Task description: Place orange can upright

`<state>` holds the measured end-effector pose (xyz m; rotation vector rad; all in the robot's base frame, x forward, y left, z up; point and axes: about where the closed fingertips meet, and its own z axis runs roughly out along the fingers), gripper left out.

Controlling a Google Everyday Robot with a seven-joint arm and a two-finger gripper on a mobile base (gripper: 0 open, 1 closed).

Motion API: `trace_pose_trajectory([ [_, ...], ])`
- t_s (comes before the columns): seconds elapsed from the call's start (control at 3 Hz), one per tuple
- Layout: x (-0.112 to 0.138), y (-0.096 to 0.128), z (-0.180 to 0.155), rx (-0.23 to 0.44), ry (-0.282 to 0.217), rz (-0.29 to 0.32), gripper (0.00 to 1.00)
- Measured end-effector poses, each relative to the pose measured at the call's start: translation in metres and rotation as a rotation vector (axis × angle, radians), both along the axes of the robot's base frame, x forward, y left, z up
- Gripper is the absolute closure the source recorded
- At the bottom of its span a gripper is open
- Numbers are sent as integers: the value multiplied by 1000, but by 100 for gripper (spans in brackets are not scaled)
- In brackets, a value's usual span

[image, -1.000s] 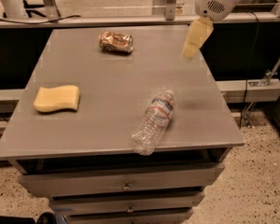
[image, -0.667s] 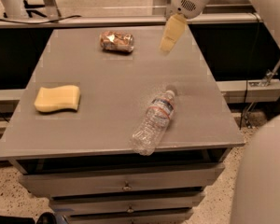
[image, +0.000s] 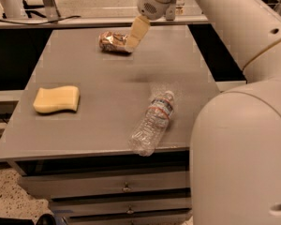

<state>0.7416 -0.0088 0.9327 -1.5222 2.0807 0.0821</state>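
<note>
Far across grey table (image: 107, 74), gripper (image: 132, 39), grip state unclear, partly hides toppled orange can (image: 110, 41).

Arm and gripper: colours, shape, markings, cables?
The arm has bulky, smooth off-white rounded shells with a few small dark round holes and thin seam lines. No loose cables show on the arm. The wrist housing is round with a dotted grille patch. The gripper, by the orange can at the table's far side, is pale cream and tapered.

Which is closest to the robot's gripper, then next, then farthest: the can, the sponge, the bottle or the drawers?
1. Can, just beside the gripper, at the back of the table.
2. Sponge, left, and bottle, front: too close to call.
3. Drawers, under the front edge.
</note>
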Motion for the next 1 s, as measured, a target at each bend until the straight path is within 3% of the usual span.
trace_pose_trajectory([
  [0.33,22,31,-6,41,-53,-18,0],
  [1.0,47,84,-22,117,-84,-13,0],
])
